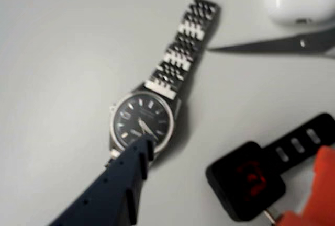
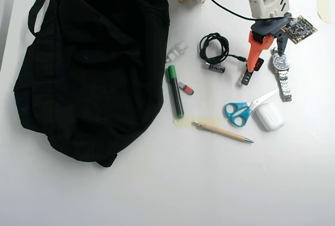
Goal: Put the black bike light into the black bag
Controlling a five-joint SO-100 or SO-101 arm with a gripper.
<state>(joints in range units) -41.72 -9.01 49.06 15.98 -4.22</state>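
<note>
Wrist view: gripper (image 1: 220, 184) hangs above the table, dark and orange fingers spread, pinching nothing; black bike light (image 1: 246, 187) lies between them, wristwatch (image 1: 142, 120) just left. Overhead view: black bag (image 2: 89, 64) well apart, far left.

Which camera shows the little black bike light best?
The wrist view: the bike light fills the lower right, its red face plain, though blurred. In the overhead view it is tiny and partly hidden under the orange gripper.
</note>
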